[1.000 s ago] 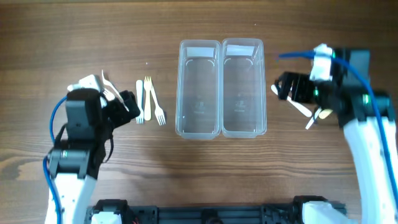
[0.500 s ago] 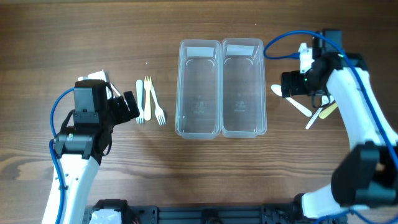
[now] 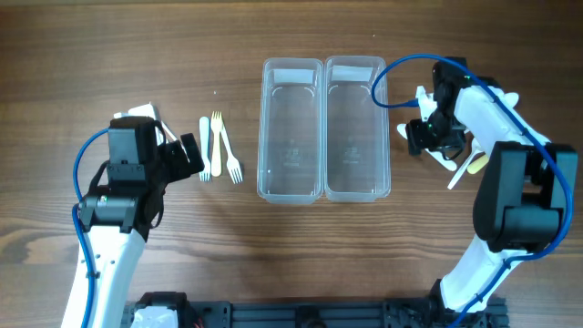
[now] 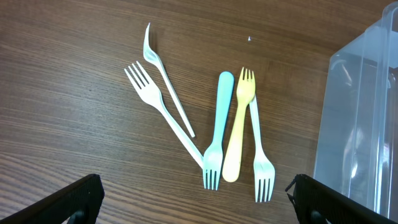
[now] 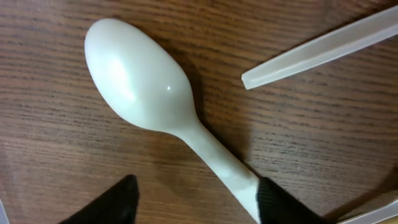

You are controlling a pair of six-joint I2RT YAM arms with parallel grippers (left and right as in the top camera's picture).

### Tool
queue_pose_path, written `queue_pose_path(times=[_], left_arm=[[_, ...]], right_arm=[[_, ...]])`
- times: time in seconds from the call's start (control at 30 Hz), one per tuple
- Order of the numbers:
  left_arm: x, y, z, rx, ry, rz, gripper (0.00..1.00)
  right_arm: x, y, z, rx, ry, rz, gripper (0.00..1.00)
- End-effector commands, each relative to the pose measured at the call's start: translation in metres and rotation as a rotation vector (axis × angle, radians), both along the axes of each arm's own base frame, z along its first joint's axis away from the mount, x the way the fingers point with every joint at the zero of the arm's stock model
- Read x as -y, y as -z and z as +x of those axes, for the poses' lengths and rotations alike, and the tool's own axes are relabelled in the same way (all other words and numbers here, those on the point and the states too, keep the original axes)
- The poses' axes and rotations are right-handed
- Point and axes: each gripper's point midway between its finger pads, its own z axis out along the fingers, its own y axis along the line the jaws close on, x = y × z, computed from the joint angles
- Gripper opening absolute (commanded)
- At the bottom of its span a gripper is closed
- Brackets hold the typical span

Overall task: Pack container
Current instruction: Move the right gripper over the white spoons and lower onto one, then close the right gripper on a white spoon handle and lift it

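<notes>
A white spoon (image 5: 140, 84) lies on the wood table (image 5: 62, 168), gripper (image 5: 196, 199) fingertips straddling its handle.

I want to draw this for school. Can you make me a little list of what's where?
Boxes: two, clear, side by side, empty
Forks: five, on the table, left of the boxes
Spoon: white, right of the boxes
Left gripper: open, over the forks
Right gripper: open, down at the spoon's handle

I can read no text, label or number anywhere; faint embossed marks (image 3: 293, 153) on my two clear plastic rectangular containers (image 3: 291, 187) are too small.
</notes>
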Motion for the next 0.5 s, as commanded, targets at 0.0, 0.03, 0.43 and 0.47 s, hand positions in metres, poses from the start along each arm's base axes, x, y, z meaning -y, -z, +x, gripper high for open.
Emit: queue_pose_path(times=[0.0, 0.03, 0.43, 0.47], left_arm=[[-0.001, -0.010, 0.005, 0.024, 0.008, 0.020, 1.00], [-0.001, -0.010, 0.005, 0.024, 0.008, 0.020, 1.00], [-0.001, -0.010, 0.005, 0.024, 0.008, 0.020, 1.00], [-0.001, -0.010, 0.005, 0.024, 0.008, 0.020, 1.00]], right_arm=[[0.004, 0.008, -0.002, -0.021, 0.007, -0.016, 0.55], [0.004, 0.008, -0.002, -0.021, 0.007, -0.016, 0.51], [0.005, 0.008, 0.013, 0.038, 0.007, -0.019, 0.55], [0.005, 0.008, 0.013, 0.039, 0.007, -0.019, 0.55]])
